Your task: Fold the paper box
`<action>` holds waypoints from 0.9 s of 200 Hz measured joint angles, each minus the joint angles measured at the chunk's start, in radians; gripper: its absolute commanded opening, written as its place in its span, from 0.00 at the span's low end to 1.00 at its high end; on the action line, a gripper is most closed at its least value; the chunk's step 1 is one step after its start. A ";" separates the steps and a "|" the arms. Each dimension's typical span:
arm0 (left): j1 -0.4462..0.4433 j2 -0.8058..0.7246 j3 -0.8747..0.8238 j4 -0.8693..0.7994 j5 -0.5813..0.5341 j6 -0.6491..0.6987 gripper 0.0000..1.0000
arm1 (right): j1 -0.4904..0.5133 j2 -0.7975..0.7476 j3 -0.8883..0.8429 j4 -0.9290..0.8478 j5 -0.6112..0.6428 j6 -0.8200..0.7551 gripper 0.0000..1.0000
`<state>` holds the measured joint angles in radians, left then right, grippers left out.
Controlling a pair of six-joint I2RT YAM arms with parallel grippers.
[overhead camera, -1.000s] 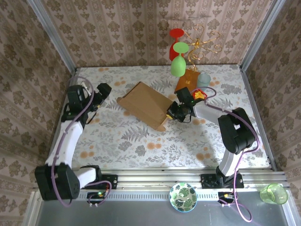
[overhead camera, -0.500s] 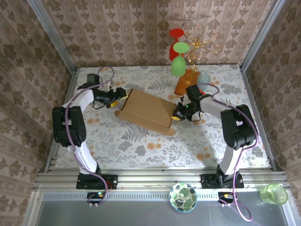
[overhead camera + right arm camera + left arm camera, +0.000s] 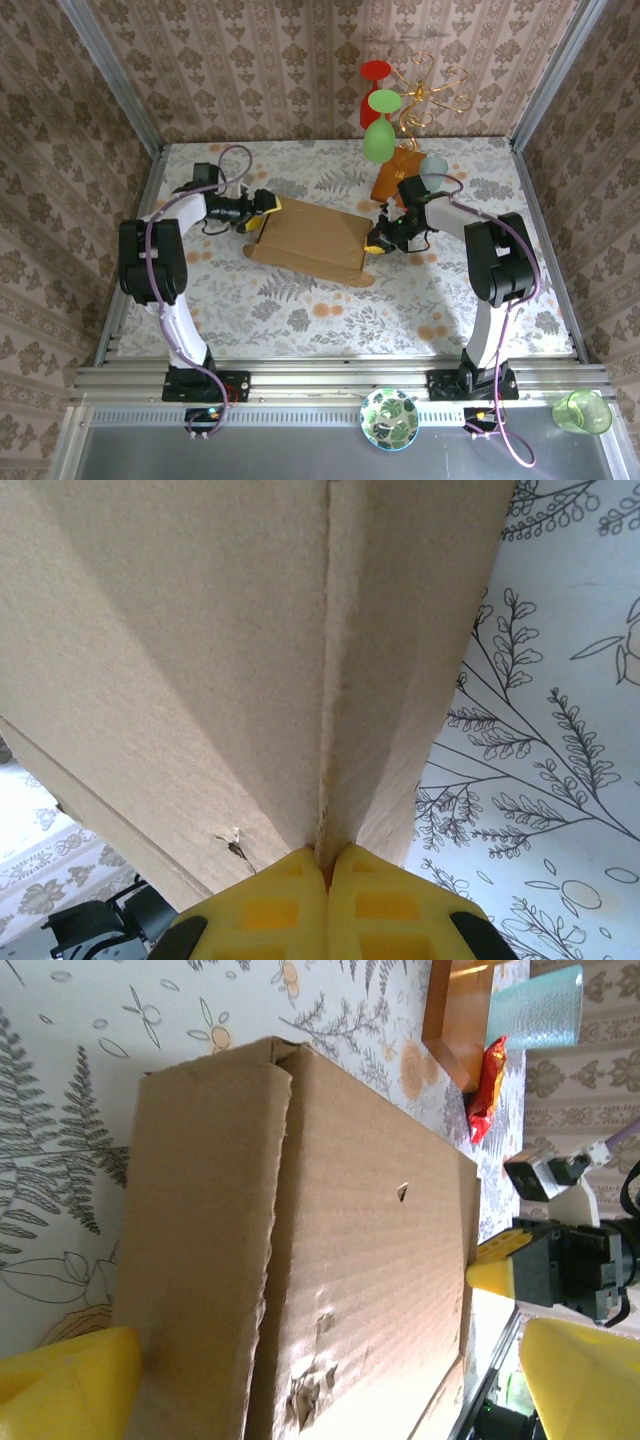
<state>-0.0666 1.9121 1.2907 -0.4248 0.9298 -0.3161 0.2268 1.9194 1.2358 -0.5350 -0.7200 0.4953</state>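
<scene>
paper box (image 3: 310, 240): one, mid-table | left gripper (image 3: 262, 207): jaws wide apart around its left edge | right gripper (image 3: 378, 243): pinched tight on its right edge | table (image 3: 330, 310): bare on near side

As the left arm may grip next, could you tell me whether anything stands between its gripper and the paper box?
Nothing visible does. The left gripper is open at the left edge of the paper box, with cardboard showing between its yellow fingers. The right gripper pinches the opposite edge.
</scene>
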 measured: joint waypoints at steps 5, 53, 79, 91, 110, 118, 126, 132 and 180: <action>-0.002 0.003 0.000 -0.005 -0.007 0.005 0.98 | 0.000 0.003 0.003 -0.004 -0.003 -0.002 0.00; 0.058 -0.003 -0.056 -0.044 -0.091 0.027 1.00 | -0.013 0.023 0.023 -0.031 -0.029 -0.033 0.00; 0.072 -0.003 -0.060 -0.045 -0.086 0.030 1.00 | -0.022 0.029 0.026 -0.042 -0.043 -0.051 0.00; 0.064 -0.003 -0.071 -0.028 -0.068 0.028 1.00 | -0.024 0.032 0.027 -0.045 -0.048 -0.056 0.00; 0.039 -0.003 -0.100 0.015 -0.039 0.008 1.00 | -0.026 0.034 0.028 -0.047 -0.053 -0.059 0.00; 0.027 -0.003 -0.109 0.034 -0.029 -0.004 1.00 | -0.026 0.035 0.029 -0.048 -0.055 -0.060 0.00; 0.016 -0.003 -0.116 0.059 -0.016 -0.021 1.00 | -0.026 0.036 0.031 -0.049 -0.057 -0.060 0.00; 0.008 -0.003 -0.121 0.076 -0.008 -0.031 1.00 | -0.026 0.037 0.031 -0.050 -0.059 -0.060 0.00; -0.019 -0.003 -0.133 0.173 0.044 -0.100 0.95 | -0.026 0.040 0.033 -0.049 -0.064 -0.060 0.00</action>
<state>-0.0853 1.9091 1.1580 -0.2516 0.9737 -0.4156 0.2005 1.9598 1.2690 -0.5842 -0.7841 0.4358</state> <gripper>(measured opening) 0.966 0.043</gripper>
